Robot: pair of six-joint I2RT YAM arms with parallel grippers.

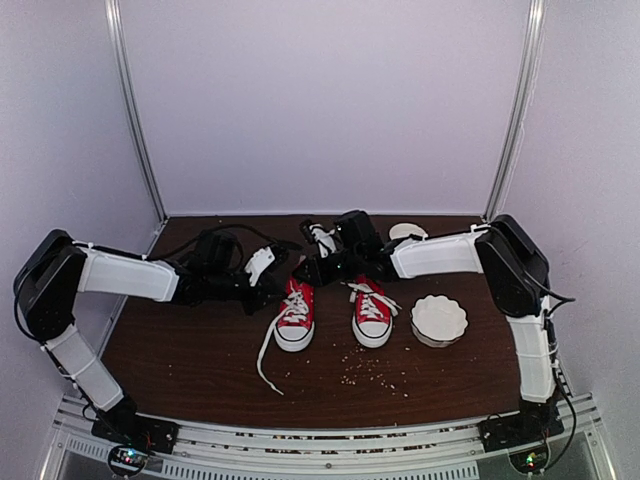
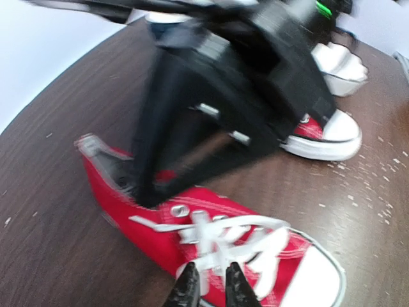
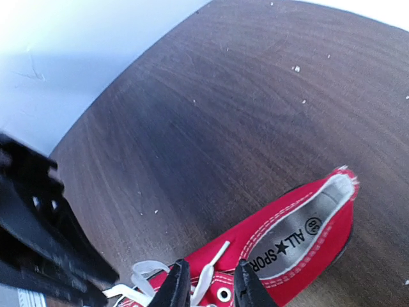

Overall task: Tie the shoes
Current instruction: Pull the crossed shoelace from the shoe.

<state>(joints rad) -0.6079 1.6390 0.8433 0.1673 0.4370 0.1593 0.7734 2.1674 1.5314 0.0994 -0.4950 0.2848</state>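
Two red sneakers with white toe caps stand side by side mid-table, the left shoe [image 1: 293, 318] and the right shoe [image 1: 372, 314]. My left gripper [image 1: 272, 268] hovers by the left shoe; in the left wrist view its tips [image 2: 210, 289] are narrowly apart just over that shoe's [image 2: 160, 220] white laces [image 2: 236, 240]. My right gripper [image 1: 312, 266] is above the same shoe's heel. In the right wrist view it [image 3: 211, 284] is open, with a loose lace end [image 3: 208, 272] between its fingers, beside the shoe's opening [image 3: 300, 236]. One long lace [image 1: 265, 355] trails toward the front.
A white scalloped bowl [image 1: 439, 320] sits right of the right shoe, also in the left wrist view [image 2: 342, 64]. A small white object [image 1: 407, 231] lies at the back. Crumbs [image 1: 375, 370] are scattered in front of the shoes. The two arms crowd together behind the shoes.
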